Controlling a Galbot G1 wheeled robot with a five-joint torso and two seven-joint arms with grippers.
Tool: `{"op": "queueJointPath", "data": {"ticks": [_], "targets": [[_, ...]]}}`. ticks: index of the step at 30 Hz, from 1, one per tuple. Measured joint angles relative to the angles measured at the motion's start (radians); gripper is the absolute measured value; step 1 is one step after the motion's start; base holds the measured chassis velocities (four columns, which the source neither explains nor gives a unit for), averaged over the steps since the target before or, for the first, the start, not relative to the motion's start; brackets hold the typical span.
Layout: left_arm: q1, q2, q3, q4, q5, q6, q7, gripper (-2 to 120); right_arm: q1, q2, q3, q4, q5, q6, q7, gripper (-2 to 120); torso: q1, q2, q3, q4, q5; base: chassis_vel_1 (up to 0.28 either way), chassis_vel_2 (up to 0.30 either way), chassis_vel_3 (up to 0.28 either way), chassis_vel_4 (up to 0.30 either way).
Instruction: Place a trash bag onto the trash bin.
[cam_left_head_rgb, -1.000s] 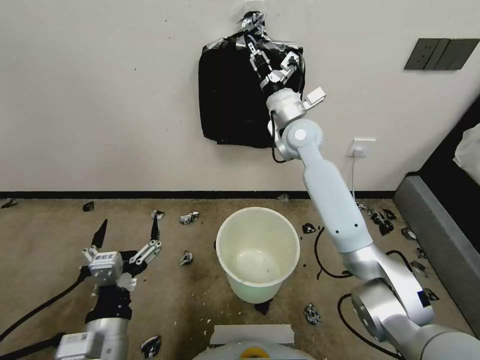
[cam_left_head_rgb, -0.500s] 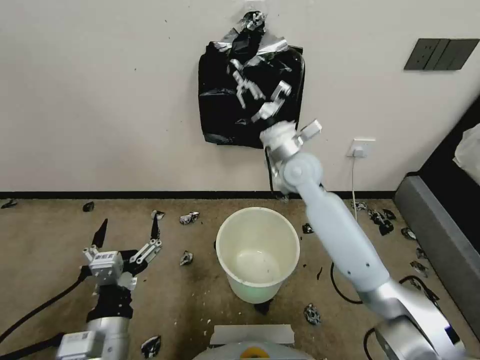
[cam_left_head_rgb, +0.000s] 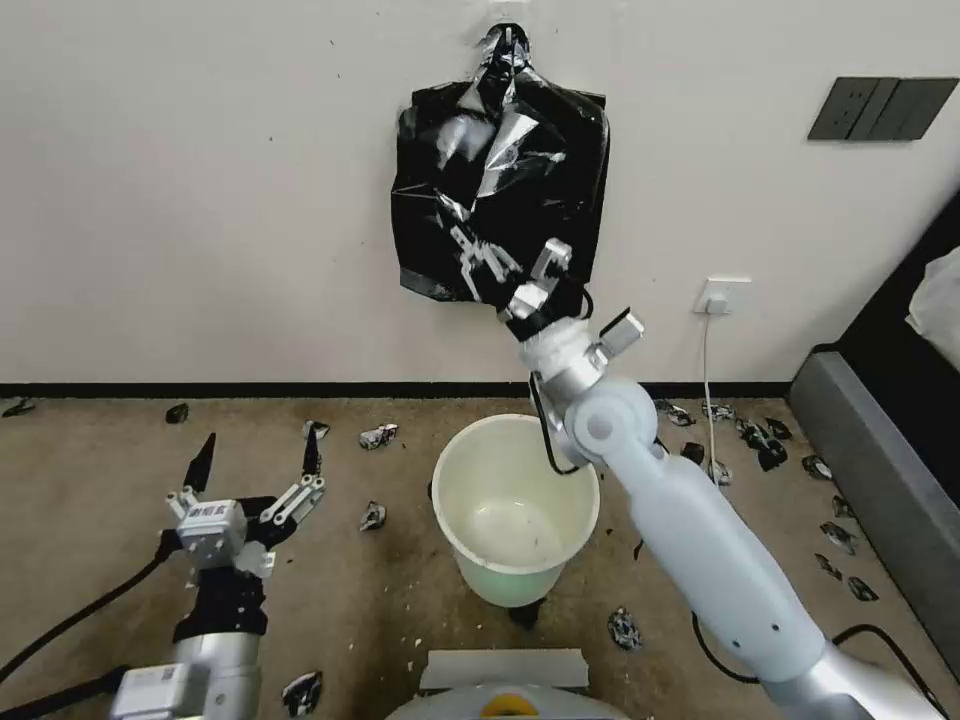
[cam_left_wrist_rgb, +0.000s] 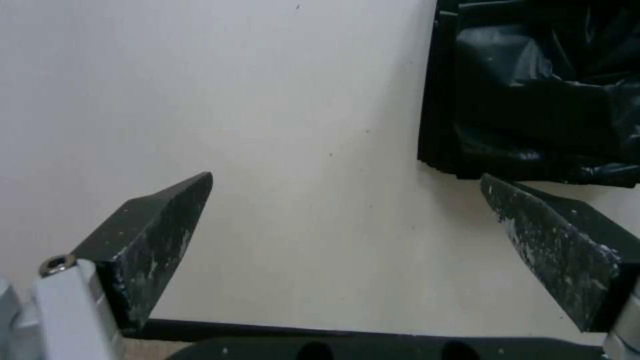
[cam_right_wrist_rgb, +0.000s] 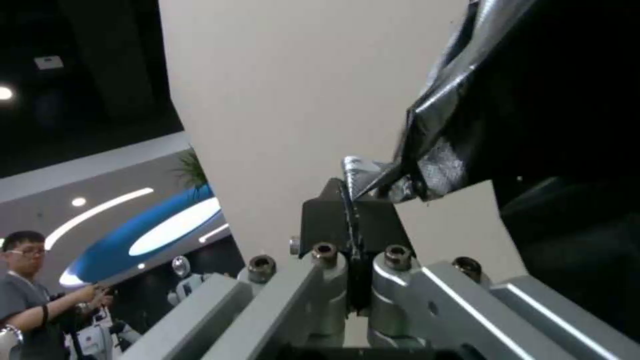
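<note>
A thick bundle of black bags hangs on the wall above the trash bin, a cream-white bucket standing upright on the floor. In front of the bundle's lower half, my right gripper is shut on the trash bag, a glossy black film stretched from the hook down to the fingers. In the right wrist view the fingers pinch a fold of this film. Low at the left, my left gripper is open and holds nothing, its fingers pointing at the wall.
Small black plastic scraps lie on the brown floor around the bin. A wall socket with a cable is right of the bundle. A grey ledge runs along the right side.
My right gripper has come down from the top of the bundle to a little below its middle, pulling glossy film down and outward. The left arm has not moved.
</note>
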Motion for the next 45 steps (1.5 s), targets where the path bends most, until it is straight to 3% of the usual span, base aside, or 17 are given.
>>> {"op": "queueJointPath", "data": {"ticks": [23,45], "targets": [[0.004,0.006,0.017,-0.02,0.003,-0.001,0.0,100,-0.179,-0.087,-0.003,0.167,-0.074,-0.002,-0.018,0,0.0,0.0,0.0,0.0,0.0,0.0,0.0,0.0,0.0],[0.005,0.007,0.033,-0.023,0.009,0.0,0.0,100,-0.271,-0.138,-0.009,0.219,-0.111,-0.001,-0.073,0,0.0,0.0,0.0,0.0,0.0,0.0,0.0,0.0,0.0]]}}
